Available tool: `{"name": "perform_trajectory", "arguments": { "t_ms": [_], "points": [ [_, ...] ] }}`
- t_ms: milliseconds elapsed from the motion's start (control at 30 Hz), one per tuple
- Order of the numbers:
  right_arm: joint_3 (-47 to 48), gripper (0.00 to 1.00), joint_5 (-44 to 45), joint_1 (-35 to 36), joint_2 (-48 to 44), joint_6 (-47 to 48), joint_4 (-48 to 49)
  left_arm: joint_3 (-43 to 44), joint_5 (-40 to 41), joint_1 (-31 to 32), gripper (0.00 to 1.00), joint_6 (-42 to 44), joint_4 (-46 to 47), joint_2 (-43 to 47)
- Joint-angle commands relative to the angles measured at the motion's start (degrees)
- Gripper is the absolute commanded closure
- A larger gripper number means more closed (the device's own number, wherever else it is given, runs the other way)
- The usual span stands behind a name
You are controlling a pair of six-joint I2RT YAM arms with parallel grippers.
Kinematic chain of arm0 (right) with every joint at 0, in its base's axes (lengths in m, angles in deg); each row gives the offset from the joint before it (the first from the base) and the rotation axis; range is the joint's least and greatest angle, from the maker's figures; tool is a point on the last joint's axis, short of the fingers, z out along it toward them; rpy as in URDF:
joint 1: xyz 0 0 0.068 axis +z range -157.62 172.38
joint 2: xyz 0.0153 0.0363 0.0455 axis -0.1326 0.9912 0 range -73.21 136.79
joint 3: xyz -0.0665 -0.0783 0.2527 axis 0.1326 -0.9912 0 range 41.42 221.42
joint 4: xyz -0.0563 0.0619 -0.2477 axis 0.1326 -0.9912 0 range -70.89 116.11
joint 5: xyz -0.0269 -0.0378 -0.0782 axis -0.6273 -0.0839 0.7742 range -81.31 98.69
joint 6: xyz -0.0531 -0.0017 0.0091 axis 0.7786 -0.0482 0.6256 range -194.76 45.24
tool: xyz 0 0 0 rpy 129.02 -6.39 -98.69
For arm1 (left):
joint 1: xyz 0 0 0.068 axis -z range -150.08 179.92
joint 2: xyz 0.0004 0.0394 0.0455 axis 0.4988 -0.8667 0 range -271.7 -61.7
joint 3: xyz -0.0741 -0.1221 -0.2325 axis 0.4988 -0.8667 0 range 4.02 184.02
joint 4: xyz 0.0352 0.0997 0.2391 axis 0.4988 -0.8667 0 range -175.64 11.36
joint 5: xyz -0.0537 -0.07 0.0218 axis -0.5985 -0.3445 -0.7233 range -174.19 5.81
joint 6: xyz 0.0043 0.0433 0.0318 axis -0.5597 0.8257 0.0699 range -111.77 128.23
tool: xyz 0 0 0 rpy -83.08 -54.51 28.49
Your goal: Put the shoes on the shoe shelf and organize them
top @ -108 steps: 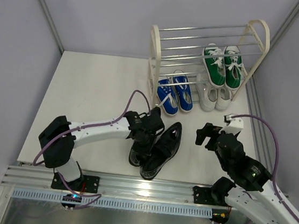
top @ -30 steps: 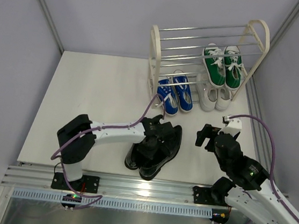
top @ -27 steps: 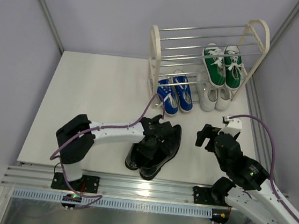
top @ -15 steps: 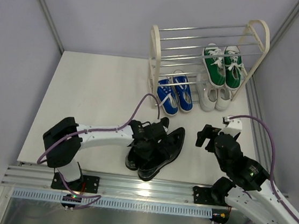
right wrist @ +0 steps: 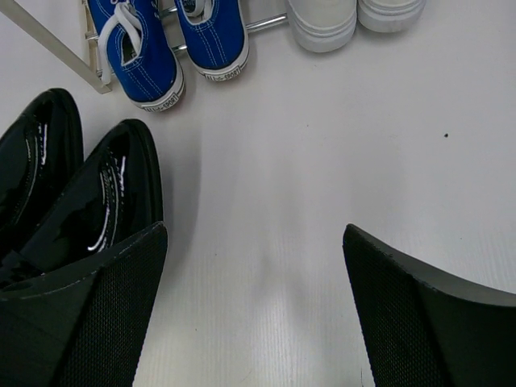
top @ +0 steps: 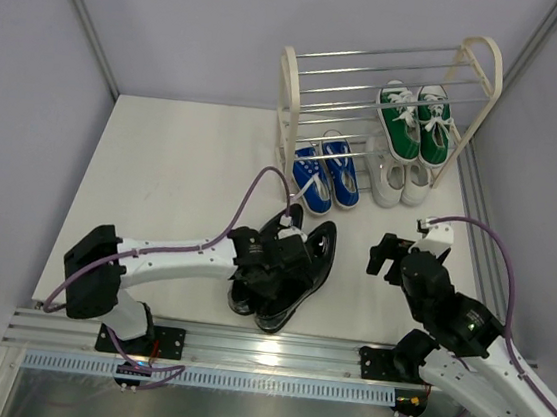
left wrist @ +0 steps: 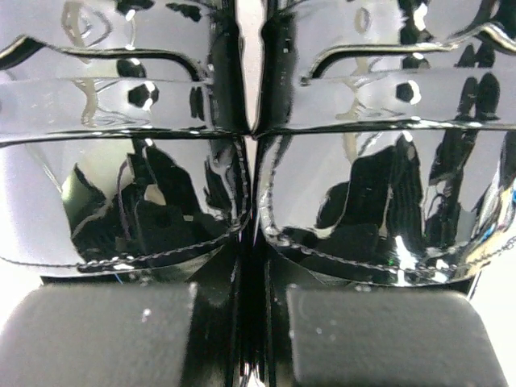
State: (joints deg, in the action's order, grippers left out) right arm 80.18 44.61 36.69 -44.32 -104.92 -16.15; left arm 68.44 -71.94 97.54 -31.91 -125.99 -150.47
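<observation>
Left gripper [top: 272, 266] pinches the glossy black leather shoes [top: 316, 253] together, near the front of the white table [top: 161, 175]
The pair lies side by side before the chrome-rod, cream-framed shoe shelf [top: 288, 99], long axis diagonal, pointed toes toward the blue sneakers [top: 324, 179] on its lower tier; the right gripper [top: 386, 253] hangs beside, fingers spread wide

My left gripper [top: 270, 268] sits on two glossy black leather shoes [top: 311, 255], side by side on the white table [top: 178, 162] before the cream-framed chrome-rod shoe shelf [top: 289, 99]. On it: green sneakers [top: 414, 121] right, all-white sneakers [top: 398, 182] below them, blue sneakers [top: 325, 178] lower left.
</observation>
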Motion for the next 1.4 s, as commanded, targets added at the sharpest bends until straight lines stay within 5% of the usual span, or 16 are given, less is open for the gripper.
{"name": "perform_trajectory", "arguments": {
  "t_ms": [0,233,633,933,1367],
  "points": [
    [1.8,0.10,2.6,0.3,-1.2,-0.5,-0.8,9.3,5.9,0.5,1.00,-3.8,-1.6,5.3],
    [4.3,0.10,4.7,0.3,-3.3,-0.2,-2.9,20.5,8.6,0.6,1.00,-3.4,-6.1,3.9],
    [6.9,0.10,5.4,0.2,-5.2,0.7,-4.7,46.0,-0.2,-7.1,1.00,1.1,-8.5,-13.7],
    [7.1,0.10,5.0,0.3,-5.7,1.4,-4.8,67.7,3.6,-11.8,1.00,4.9,-15.0,-24.7],
    [7.5,0.10,5.0,0.2,-5.7,2.3,-5.3,72.7,3.4,-18.0,1.00,9.3,-11.4,-28.2]
  ]
}}
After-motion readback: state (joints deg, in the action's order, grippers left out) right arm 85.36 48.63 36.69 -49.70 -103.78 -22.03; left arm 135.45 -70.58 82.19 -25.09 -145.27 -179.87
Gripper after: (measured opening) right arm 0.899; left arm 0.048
